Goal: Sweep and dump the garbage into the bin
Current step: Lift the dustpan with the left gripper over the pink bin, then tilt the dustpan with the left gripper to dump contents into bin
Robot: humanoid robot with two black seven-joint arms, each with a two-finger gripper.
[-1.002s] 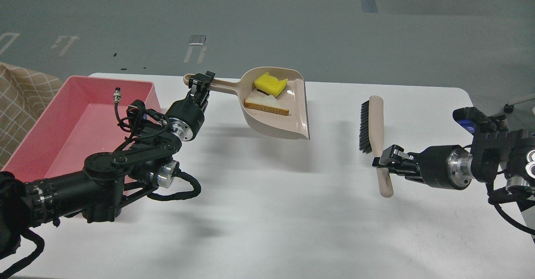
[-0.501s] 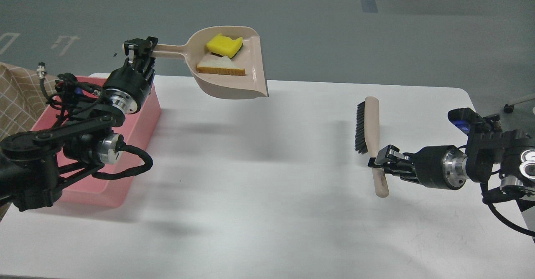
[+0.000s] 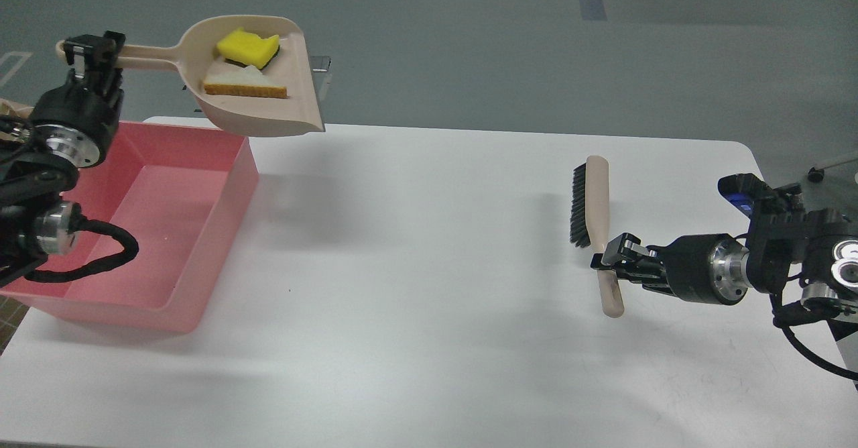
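The beige dustpan (image 3: 258, 109) is held in the air by its long handle, which is clamped between the fingers of the left gripper (image 3: 94, 49) at the upper left of the view. The pan is carried roughly level, its open lip turned to the right, and it is seen above the far right corner of the pink bin (image 3: 221, 233). Both pieces of garbage are kept inside the pan: the yellow sponge chunk (image 3: 247, 47) is lodged toward the back wall, and the bread slice (image 3: 244, 84) is laid just in front of it, with the brown crust turned toward the viewer; the two pieces are seen touching or overlapping. The bin is set on the left end of the white table (image 3: 429, 300), and nothing but bare pink floor is seen in the part of it not hidden by the left arm.

At the right, the beige handle of the brush (image 3: 596, 213) is gripped by the closed right gripper (image 3: 613, 257). The brush is kept well apart from the dustpan, its head pointed away from the robot and its black bristles turned to the left
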